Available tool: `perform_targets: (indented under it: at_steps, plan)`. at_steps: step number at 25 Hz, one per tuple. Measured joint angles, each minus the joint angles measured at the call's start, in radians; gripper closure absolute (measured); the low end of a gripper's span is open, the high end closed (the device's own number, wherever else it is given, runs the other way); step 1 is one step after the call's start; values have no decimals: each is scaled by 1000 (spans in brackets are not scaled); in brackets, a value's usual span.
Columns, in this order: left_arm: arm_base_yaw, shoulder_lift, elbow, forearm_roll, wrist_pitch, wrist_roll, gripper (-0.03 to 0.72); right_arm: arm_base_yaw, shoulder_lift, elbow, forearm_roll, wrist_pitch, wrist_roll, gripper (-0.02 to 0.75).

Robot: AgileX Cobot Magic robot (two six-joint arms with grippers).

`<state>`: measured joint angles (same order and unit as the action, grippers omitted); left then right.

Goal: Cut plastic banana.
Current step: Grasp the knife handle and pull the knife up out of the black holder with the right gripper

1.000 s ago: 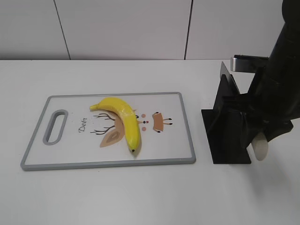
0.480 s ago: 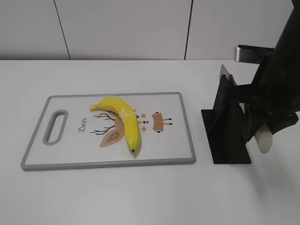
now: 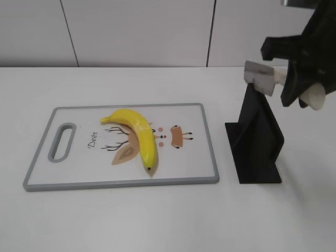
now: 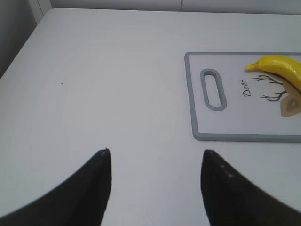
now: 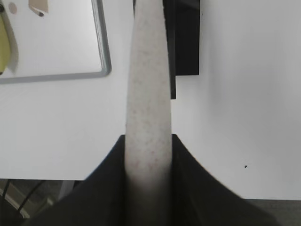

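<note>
A yellow plastic banana lies on a white cutting board with a grey rim; its stem end also shows in the left wrist view. My right gripper is shut on the pale speckled handle of a knife and holds it in the air above the black knife stand. The grey blade points left. My left gripper is open and empty over bare table left of the board; it is out of the exterior view.
The black knife stand sits right of the board, near the table's right side; it shows in the right wrist view. The board has a handle slot at its left end. A white wall runs behind the table.
My right gripper has risen from beside the stand's base to above its top, lifting the knife out of the stand. The banana and board have not moved.
</note>
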<state>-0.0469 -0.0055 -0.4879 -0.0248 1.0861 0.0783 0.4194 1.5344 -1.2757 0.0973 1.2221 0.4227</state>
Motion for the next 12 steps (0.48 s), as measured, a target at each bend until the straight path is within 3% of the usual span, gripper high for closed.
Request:
perform_targets:
  at_steps: [12]
  plan:
    - [0, 0, 0, 0, 0, 0, 124, 0, -30, -164, 2, 5, -1, 568]
